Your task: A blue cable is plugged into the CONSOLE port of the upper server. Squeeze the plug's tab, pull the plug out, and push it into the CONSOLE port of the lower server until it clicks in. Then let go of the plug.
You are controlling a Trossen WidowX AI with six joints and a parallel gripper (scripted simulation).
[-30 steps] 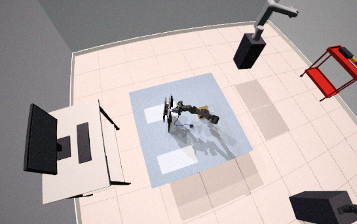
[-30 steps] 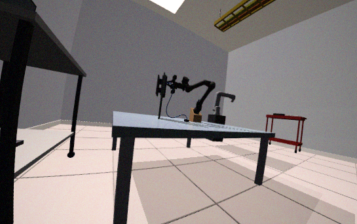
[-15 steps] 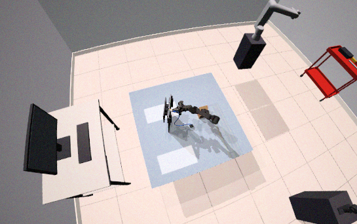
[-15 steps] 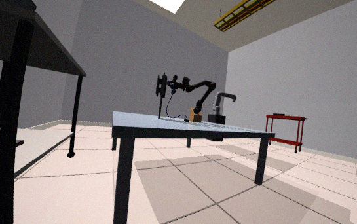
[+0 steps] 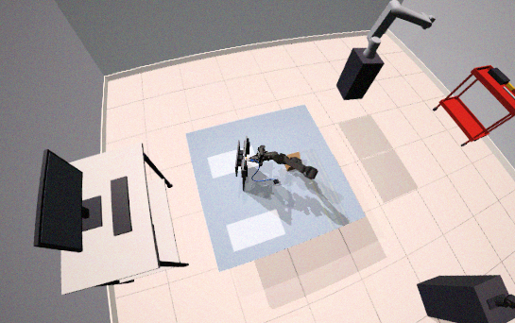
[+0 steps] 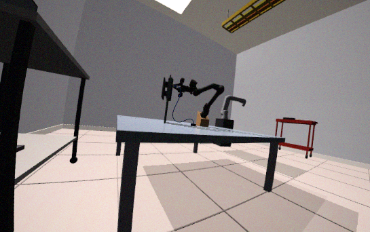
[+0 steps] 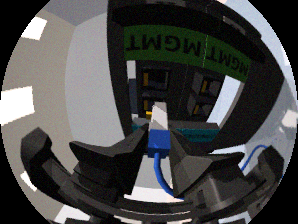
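The blue plug with a pale, clear front end (image 7: 159,141) is held between the dark fingers of the black gripper (image 5: 253,160) (image 6: 178,87) (image 7: 157,127). The fingers are closed most of the way and are kept apart by the plug. The thin blue cable (image 5: 254,178) (image 6: 173,111) (image 7: 158,172) is bent down from it toward the pale blue table (image 5: 206,142) (image 6: 138,126). The plug is seen in front of the black upright server rack (image 5: 244,177) (image 6: 167,89) (image 7: 117,65), by ports under a green strip marked MGMT (image 7: 165,44). Whether its tip is inside a port cannot be told for sure, and which server is faced is hard to tell too. The step in hand seems to be moving the plug out or in. If it is still plugged in up top, a straight pull is needed; if it is out, it should be lined up with the lower CONSOLE port and pushed straight.
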